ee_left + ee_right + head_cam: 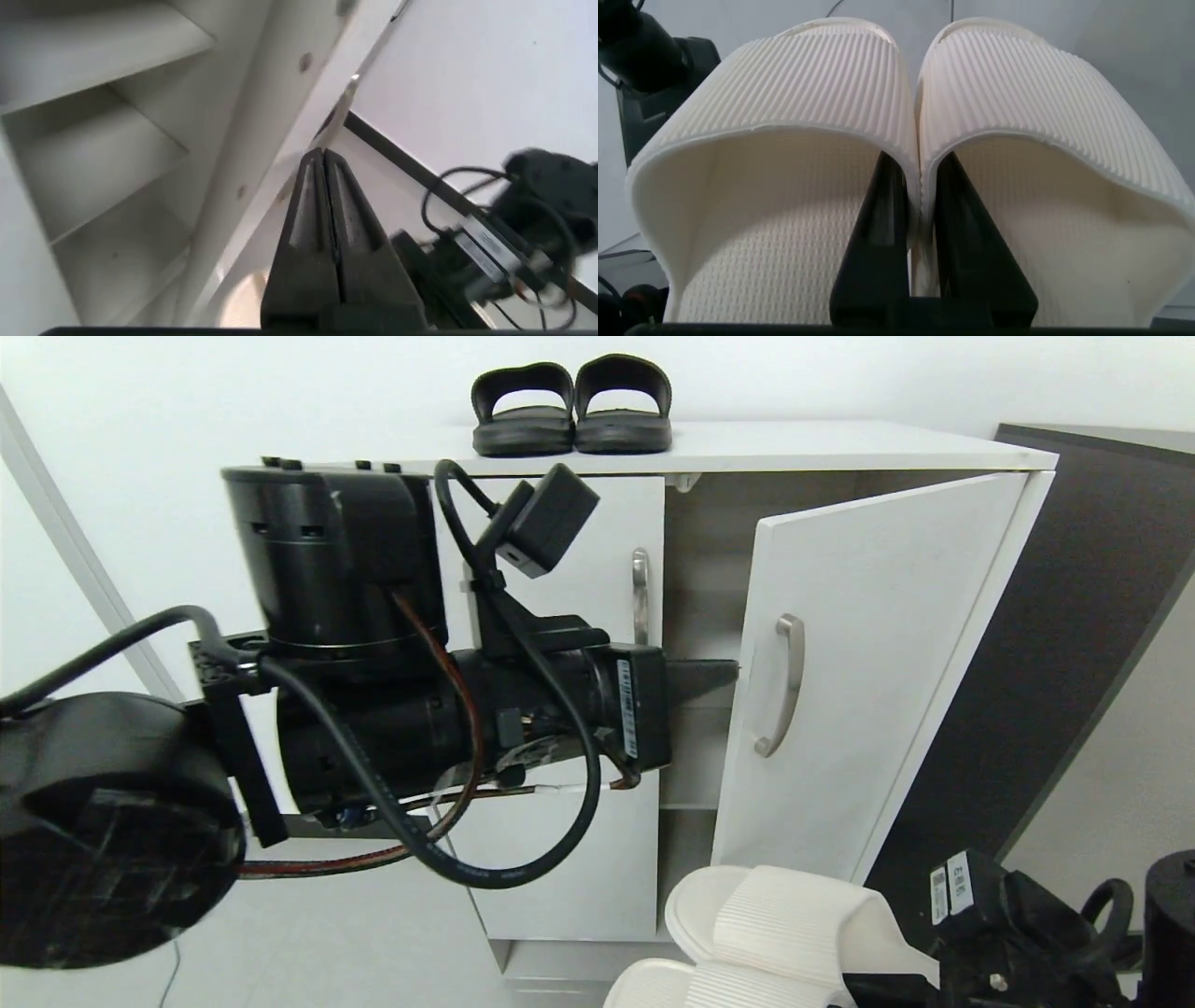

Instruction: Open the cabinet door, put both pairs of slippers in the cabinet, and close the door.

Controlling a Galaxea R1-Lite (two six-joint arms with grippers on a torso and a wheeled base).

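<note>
The right gripper [918, 166] pinches the white slippers [785, 121]. One dark tapered finger sits inside each slipper, and the two touching inner strap walls are squeezed between them. The straps are ribbed outside and finely dimpled inside, arched and soft-looking. In the head view the pair [794, 915] hangs low in front of the cabinet [794, 443], just below the open door [868, 663]. Its toes are cut off by the frame edge, and the fingers are hidden inside the straps.

The left gripper [324, 163] has its two flat, wedge-shaped fingers pressed together, with nothing between them. In the head view its tip [726, 674] points into the gap beside the open door's edge, at mid-height. I cannot tell whether it touches the door. The arm's bulky black housing and looped cables cover much of the shut left door [597, 569], whose metal handle [639, 595] shows just past them.

The cabinet is smooth white board. The open door carries a curved brushed-metal handle [789, 686]. The left wrist view shows bare white shelves [103, 149] inside, which the head view mostly hides behind the arm and door.

The black slippers [569, 406], matte and wide-strapped, stand side by side on the cabinet top, toes forward.
</note>
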